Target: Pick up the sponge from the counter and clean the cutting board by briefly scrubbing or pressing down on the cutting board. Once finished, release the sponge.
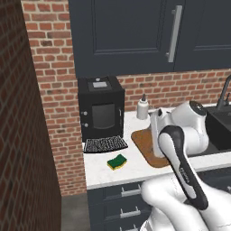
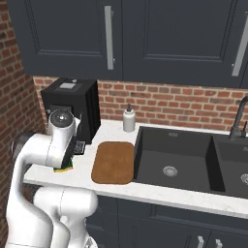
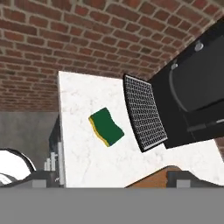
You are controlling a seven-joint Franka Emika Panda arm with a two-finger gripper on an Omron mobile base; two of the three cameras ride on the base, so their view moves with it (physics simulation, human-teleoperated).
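Note:
The sponge (image 3: 106,127), dark green over yellow, lies flat on the white counter (image 3: 83,153) in the hand view, a little ahead of my open gripper (image 3: 116,180), which holds nothing. A corner of the brown cutting board (image 3: 154,178) shows between the fingertips (image 3: 187,178). From the left base view the sponge (image 1: 117,161) sits near the counter's (image 1: 101,175) front edge, left of the cutting board (image 1: 145,143), which my arm partly covers. In the right base view the cutting board (image 2: 114,162) lies whole beside the sink, and only an edge of the sponge (image 2: 64,169) peeks out under my arm.
A black coffee machine (image 1: 100,108) stands at the back left with a black ribbed mat (image 1: 105,144) in front of it. A soap bottle (image 2: 129,118) stands by the brick wall. The dark sink basin (image 2: 174,160) and faucet (image 2: 237,118) lie right of the board.

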